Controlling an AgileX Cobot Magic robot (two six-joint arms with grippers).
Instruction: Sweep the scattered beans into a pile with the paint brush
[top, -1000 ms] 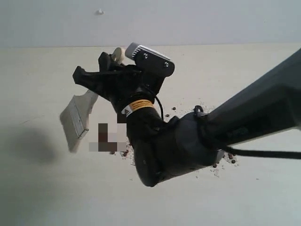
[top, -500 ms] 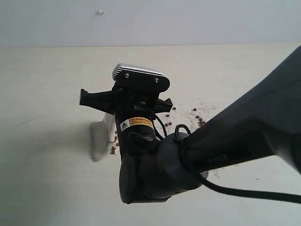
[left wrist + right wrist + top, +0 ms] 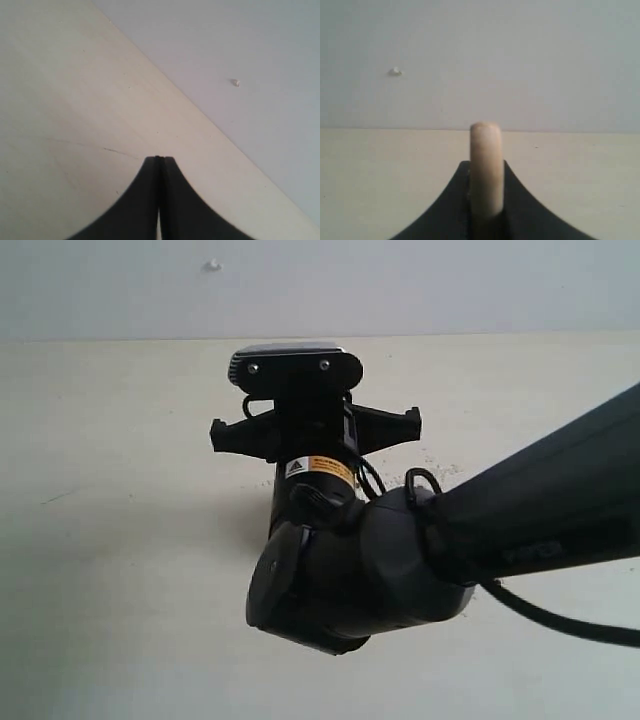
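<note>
Over the table [image 3: 110, 560], right hand [image 3: 485, 170] clamps the paint brush [image 3: 485, 142] handle; left hand [image 3: 159, 159] closed.

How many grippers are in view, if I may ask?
2: the left gripper, shut and empty, facing the table; the right gripper, shut on the paint brush.

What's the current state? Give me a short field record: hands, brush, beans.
left hand: black, shut, empty, pointed at cream tabletop
right hand: shut on pale cream paint brush handle, seen edge-on
bristles: out of sight
small dark reddish-brown beans: hidden behind dark grey right arm in exterior view
</note>
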